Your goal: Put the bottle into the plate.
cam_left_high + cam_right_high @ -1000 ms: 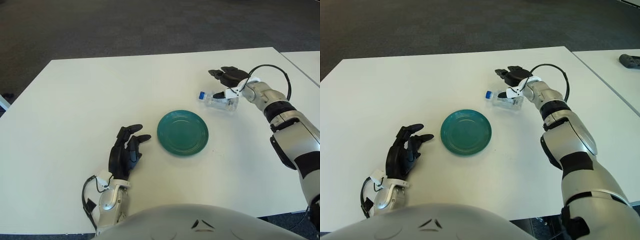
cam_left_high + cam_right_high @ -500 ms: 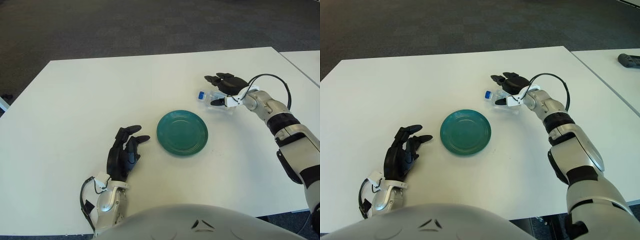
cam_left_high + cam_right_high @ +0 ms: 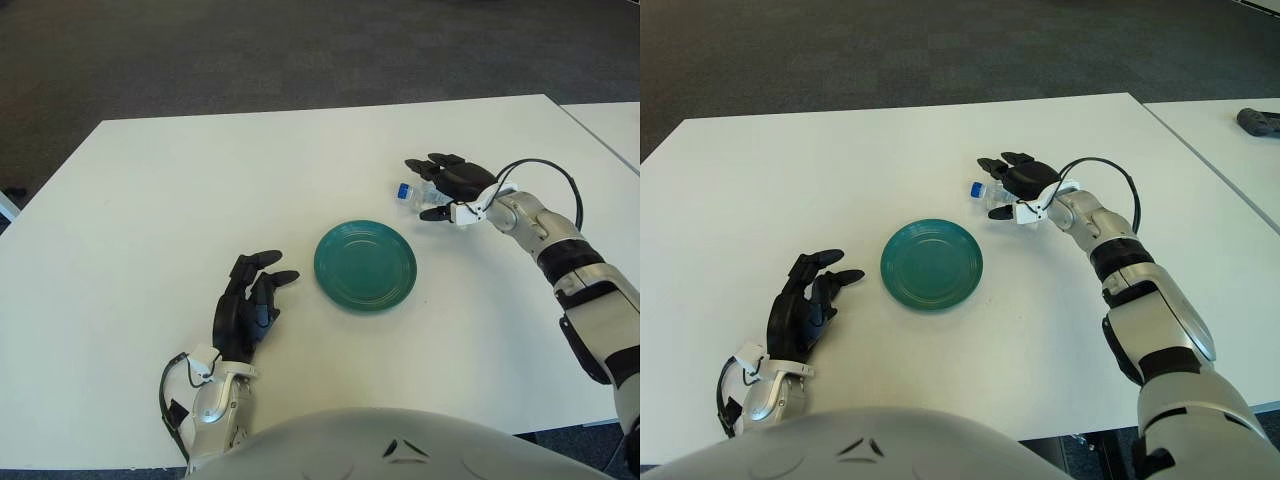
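Left eye view: a clear plastic bottle (image 3: pixel 418 197) with a blue cap is seen lying on the white table (image 3: pixel 150 200), mostly hidden beneath the right hand (image 3: pixel 447 186); only its cap end is shown. The right hand is held open over the bottle, fingers spread and thumb below, but is not grasping it. The green plate (image 3: pixel 365 265) is placed near, apart from the bottle. The left hand (image 3: pixel 247 305) is rested open beside the plate. Compared with a second ago, the right hand is lowered further over the bottle.
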You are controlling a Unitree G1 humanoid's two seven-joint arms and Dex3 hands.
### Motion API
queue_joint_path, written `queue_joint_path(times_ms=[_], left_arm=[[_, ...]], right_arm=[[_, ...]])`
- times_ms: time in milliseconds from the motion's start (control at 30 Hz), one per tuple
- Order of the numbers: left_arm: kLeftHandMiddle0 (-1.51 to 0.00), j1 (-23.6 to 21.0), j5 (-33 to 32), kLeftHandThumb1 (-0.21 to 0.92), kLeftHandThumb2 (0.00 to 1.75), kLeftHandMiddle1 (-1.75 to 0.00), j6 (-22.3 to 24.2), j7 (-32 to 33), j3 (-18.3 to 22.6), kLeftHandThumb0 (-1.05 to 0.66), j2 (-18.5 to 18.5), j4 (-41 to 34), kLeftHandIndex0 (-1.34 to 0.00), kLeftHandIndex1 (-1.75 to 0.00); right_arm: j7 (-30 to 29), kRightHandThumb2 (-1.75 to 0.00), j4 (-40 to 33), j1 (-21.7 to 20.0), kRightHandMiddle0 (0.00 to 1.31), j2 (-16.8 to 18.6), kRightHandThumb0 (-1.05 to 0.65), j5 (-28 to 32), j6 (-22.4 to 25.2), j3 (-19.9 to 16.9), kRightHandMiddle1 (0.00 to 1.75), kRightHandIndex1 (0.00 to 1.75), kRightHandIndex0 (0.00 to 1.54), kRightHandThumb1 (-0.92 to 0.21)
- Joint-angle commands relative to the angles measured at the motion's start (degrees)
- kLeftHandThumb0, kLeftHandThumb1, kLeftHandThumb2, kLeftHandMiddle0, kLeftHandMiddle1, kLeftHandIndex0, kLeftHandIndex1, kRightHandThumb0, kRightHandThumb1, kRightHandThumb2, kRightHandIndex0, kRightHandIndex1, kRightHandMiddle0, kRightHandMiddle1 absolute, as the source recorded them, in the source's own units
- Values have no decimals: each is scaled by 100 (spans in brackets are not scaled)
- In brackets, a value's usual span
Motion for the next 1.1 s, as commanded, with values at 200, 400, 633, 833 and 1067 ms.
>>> queue_joint_path(times_ms=[200, 400, 633, 833, 1067], left_arm=[[-59, 84, 118, 92, 63, -109, 47, 57, -22, -85, -18, -29, -32, -116], [-59, 99, 131, 92, 62, -110, 96, 71, -77, -85, -71, -175, -31, -116], [-59, 139, 112, 92, 61, -109, 35, 40, -131, -85, -111, -254, -31, -116], [-59, 209, 119, 92, 60, -108, -55, 10, -174, -85, -115, -304, -32, -116], [-59, 304, 143, 92, 60, -108, -19, 46, -239, -85, -121, -428, -31, -116]], right_arm=[[226, -62, -764, 487, 0, -207, -105, 226, 7, -249, 0, 0, 0, -92], [390, -63, -998, 698, 0, -205, -105, 354, 64, -362, 0, 0, 0, -92], [390, -63, -774, 613, 0, -51, -105, 266, 288, -314, 0, 0, 0, -92], [373, -61, -636, 553, 0, 8, -105, 211, 400, -261, 0, 0, 0, -92], [296, -56, -369, 535, 0, 129, -105, 168, 451, -186, 0, 0, 0, -92]])
